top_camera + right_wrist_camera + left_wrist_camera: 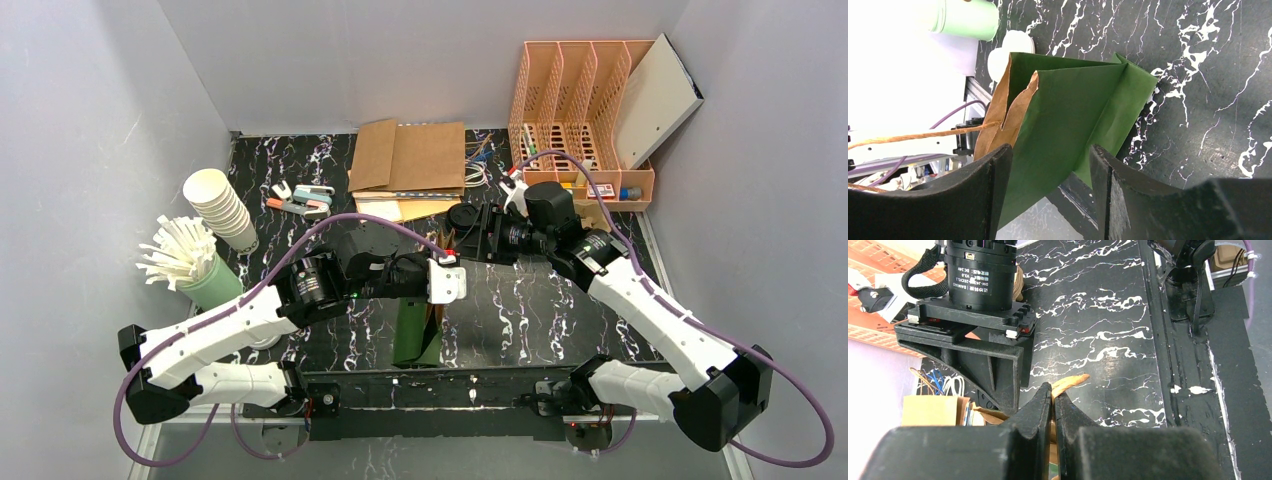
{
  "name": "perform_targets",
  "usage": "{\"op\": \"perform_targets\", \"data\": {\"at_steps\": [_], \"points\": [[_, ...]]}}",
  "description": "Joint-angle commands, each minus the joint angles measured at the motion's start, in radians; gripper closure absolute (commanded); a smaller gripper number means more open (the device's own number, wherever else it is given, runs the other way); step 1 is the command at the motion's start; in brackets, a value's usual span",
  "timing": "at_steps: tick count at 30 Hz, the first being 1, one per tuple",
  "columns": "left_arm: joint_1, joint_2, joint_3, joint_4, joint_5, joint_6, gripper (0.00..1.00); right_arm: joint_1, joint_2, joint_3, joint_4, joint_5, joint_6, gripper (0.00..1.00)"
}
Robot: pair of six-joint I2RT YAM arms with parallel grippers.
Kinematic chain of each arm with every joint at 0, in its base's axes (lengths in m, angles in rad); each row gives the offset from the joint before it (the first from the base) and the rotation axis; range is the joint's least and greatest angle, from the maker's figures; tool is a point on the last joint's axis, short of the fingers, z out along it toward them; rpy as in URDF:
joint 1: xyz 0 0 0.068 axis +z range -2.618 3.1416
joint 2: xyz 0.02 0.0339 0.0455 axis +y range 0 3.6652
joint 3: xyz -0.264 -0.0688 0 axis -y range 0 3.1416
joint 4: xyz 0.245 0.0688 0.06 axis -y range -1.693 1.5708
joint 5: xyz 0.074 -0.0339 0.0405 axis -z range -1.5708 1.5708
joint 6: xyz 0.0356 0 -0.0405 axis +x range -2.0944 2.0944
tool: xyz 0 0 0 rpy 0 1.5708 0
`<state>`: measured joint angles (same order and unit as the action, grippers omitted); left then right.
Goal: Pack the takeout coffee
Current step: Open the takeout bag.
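Note:
A green paper bag [413,332] with a brown inside stands near the table's front edge, its mouth partly spread [1078,112]. My left gripper [1053,391] is shut on the bag's brown twine handle [1071,381], which it holds up above the bag [447,281]. My right gripper [1050,156] stands open a little behind the bag [468,232], and the green wall shows between its fingers, not gripped. A white round lid [1010,49] lies beyond the bag; what it sits on is hidden. The coffee itself does not show.
A stack of white paper cups [222,208] and a green holder of white stirrers [195,265] stand at the left. Flat brown bags [410,158] lie at the back middle. An orange file rack [580,110] fills the back right.

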<state>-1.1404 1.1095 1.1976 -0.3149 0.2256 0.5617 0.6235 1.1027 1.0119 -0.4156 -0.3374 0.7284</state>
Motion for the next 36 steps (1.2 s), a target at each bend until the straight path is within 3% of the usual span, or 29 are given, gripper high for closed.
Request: {"op": "perform_targets", "data": {"at_steps": [1,5,8,10,15,23,28,31,34,36], "points": [[0.004,-0.002,0.005,-0.002,0.029,0.004,1.0,-0.001,0.004,0.019,0.026,-0.02,0.016,0.33],[0.004,0.001,0.003,-0.006,0.033,0.004,1.0,-0.003,0.006,0.033,0.011,-0.011,0.025,0.18],[0.004,0.001,0.002,-0.006,0.032,0.005,1.0,-0.003,-0.001,0.04,0.007,-0.004,0.026,0.17],[0.004,0.0,0.002,-0.007,0.029,0.007,1.0,-0.003,-0.006,0.044,-0.002,0.008,0.028,0.2],[0.004,-0.002,0.003,-0.007,0.027,0.007,1.0,-0.004,-0.023,0.034,-0.009,0.034,0.029,0.4],[0.004,0.005,0.009,-0.009,0.04,0.006,1.0,-0.003,0.013,0.024,-0.012,0.015,0.025,0.38],[0.004,0.017,0.018,-0.009,0.057,-0.001,0.98,-0.003,0.041,0.036,-0.021,-0.001,0.017,0.43],[0.004,0.028,0.023,-0.012,0.061,-0.003,0.98,-0.004,0.061,0.055,-0.027,-0.014,0.013,0.5],[0.004,0.038,0.032,-0.017,0.064,-0.011,0.95,-0.002,0.073,0.071,-0.038,-0.007,0.007,0.63],[0.004,0.041,0.041,-0.022,0.072,-0.021,0.81,-0.002,0.069,0.074,-0.041,0.009,0.005,0.75]]}}
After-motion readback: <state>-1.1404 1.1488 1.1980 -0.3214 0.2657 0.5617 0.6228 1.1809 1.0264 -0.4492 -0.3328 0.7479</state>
